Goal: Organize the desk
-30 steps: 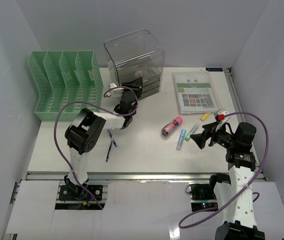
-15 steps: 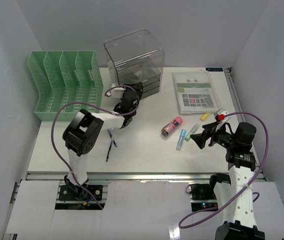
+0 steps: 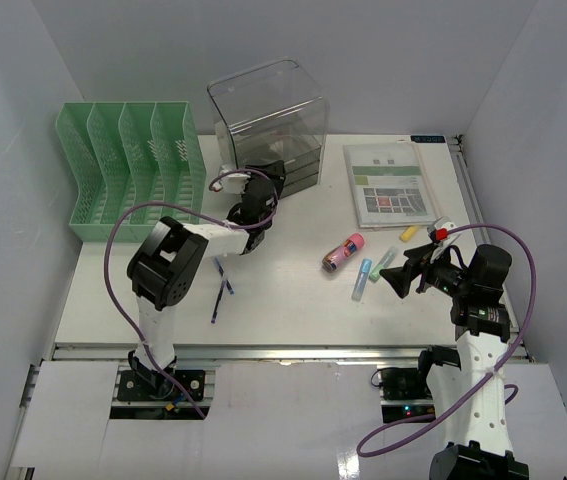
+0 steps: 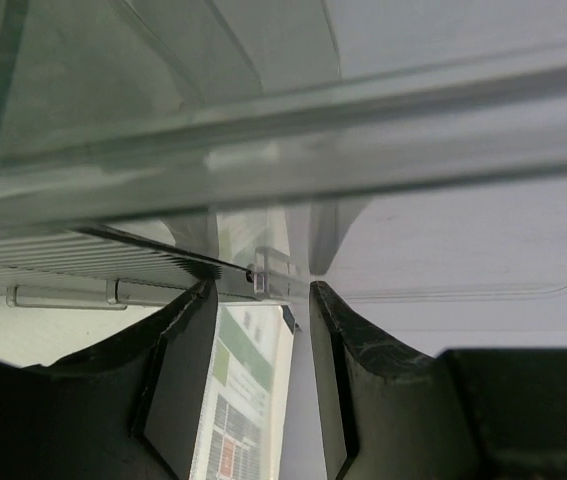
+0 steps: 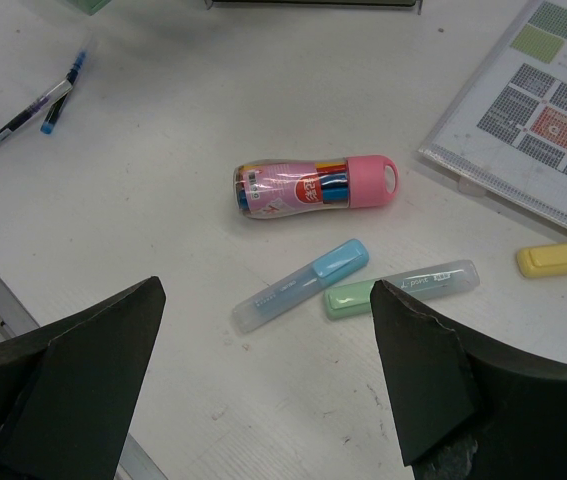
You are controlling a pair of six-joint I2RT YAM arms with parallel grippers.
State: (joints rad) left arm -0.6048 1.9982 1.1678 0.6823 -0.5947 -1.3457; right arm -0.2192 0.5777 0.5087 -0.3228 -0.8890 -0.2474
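The white desk (image 3: 293, 300) carries loose stationery. My left gripper (image 3: 266, 180) is at the front of the clear drawer box (image 3: 268, 120). In the left wrist view that gripper (image 4: 260, 292) is open, and a small clear drawer tab (image 4: 268, 277) sits at its tips, with neither finger touching it. My right gripper (image 3: 395, 276) hovers wide open and empty. Under that gripper (image 5: 263, 290) lie a blue highlighter (image 5: 300, 285) and a green highlighter (image 5: 403, 290). A pink-capped pen tube (image 5: 313, 187) lies just beyond them.
A green file rack (image 3: 133, 170) stands at the back left. A printed booklet (image 3: 388, 184) lies at the back right with a yellow highlighter (image 3: 409, 234) near it. Two pens (image 3: 223, 285) lie by the left arm. The aluminium rail (image 3: 283, 352) runs along the near edge.
My left gripper has stayed at the clear drawer box and its jaws have widened slightly. The right arm has not moved.
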